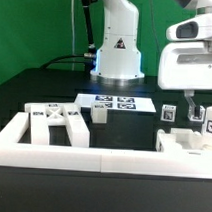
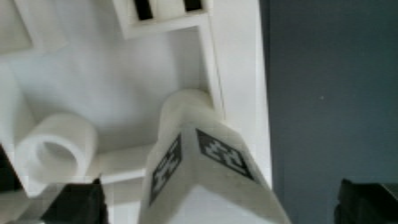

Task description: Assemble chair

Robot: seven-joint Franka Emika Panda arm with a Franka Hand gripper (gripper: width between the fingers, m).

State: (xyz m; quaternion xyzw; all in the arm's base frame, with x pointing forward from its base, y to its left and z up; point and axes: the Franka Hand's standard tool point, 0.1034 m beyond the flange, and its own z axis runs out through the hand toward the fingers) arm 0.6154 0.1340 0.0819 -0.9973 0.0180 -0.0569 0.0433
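Observation:
Chair parts lie on the dark table. A white frame piece [image 1: 53, 123] and a small square post [image 1: 98, 114] sit at the exterior view's left. A white slab-like part [image 1: 181, 140] with tagged upright posts [image 1: 207, 123] sits at the right. My gripper [image 1: 200, 106] hangs just above that right group. In the wrist view my gripper [image 2: 222, 203] is open, its dark fingers [image 2: 80, 205] wide apart on either side of a white tagged post [image 2: 210, 160]. The post stands on a flat white part [image 2: 107, 90], and I see no contact with the fingers.
The long white rail [image 1: 92, 153] borders the front of the workspace. The marker board [image 1: 114, 99] lies flat in front of the robot base [image 1: 116, 54]. A small tagged block [image 1: 168, 113] stands left of the gripper. A rounded white piece [image 2: 54, 145] lies beside the post.

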